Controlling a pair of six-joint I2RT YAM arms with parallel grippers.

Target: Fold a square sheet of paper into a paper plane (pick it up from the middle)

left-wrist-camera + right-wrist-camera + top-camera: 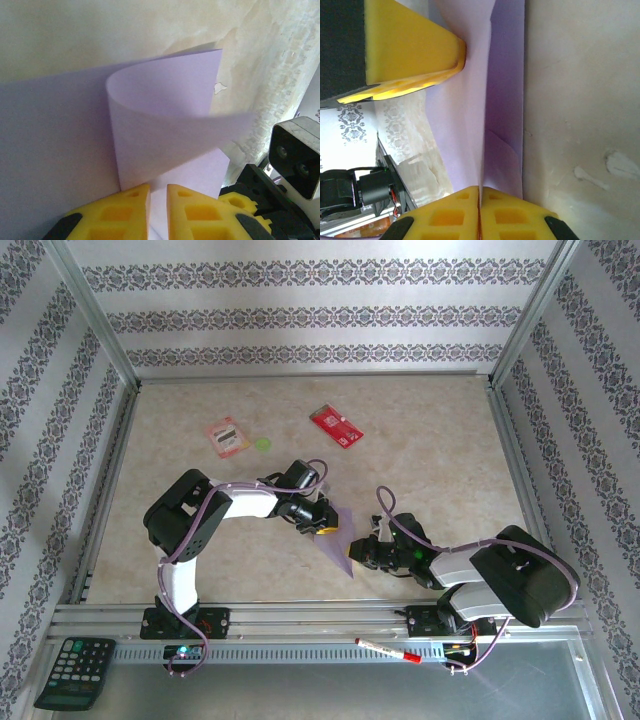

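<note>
Top external view has both arms bent inward so their tips meet over the near middle of the table [420, 430], with the sheet of paper [338, 538] between them.

The left pincer [320, 522] is part open with lilac paper showing in the gap, so I judge it is not pinching the sheet. A flap curls up and over in front of it, probably to bring one layer across for a fold.

The right pincer [480, 190] is shut tight on a creased edge that runs straight into the seam of its fingers. This looks like a hold meant to keep the crease taut and lined up.

A red card [335, 426] and a pink packet [227, 436] lie well apart toward the far side, out of the way.
</note>
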